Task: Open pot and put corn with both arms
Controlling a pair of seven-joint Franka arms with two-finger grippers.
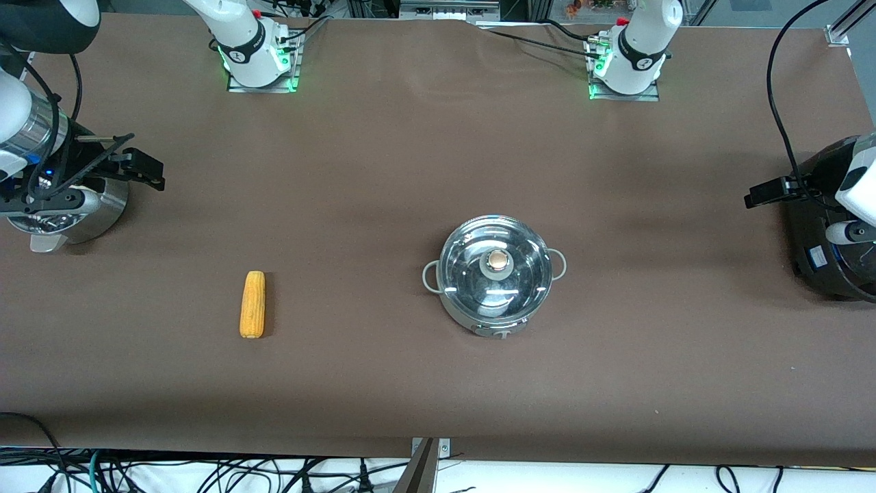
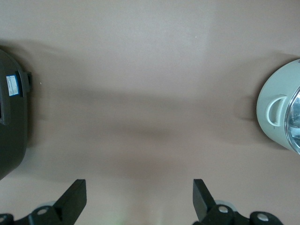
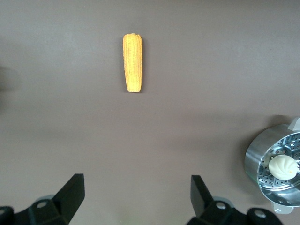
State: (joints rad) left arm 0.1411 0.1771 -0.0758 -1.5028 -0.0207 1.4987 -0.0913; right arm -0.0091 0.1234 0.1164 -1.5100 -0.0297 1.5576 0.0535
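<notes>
The steel pot [image 1: 496, 277] stands mid-table with its glass lid [image 1: 479, 274] on and the round knob [image 1: 499, 260] at the centre; its side also shows in the left wrist view [image 2: 281, 112]. The yellow corn [image 1: 252, 304] lies on the table toward the right arm's end, apart from the pot, and shows in the right wrist view [image 3: 132, 62]. My right gripper [image 3: 137, 194] is open and empty, up by the steamer pot at the right arm's end [image 1: 55, 202]. My left gripper [image 2: 139, 197] is open and empty, up by the black cooker at the left arm's end [image 1: 845, 233].
A perforated steel steamer pot [image 1: 82, 219] holding a white bun [image 3: 283, 168] stands at the right arm's end. A big black cooker [image 1: 828, 239] stands at the left arm's end and shows in the left wrist view [image 2: 11, 112]. The brown table mat [image 1: 383, 171] covers the table.
</notes>
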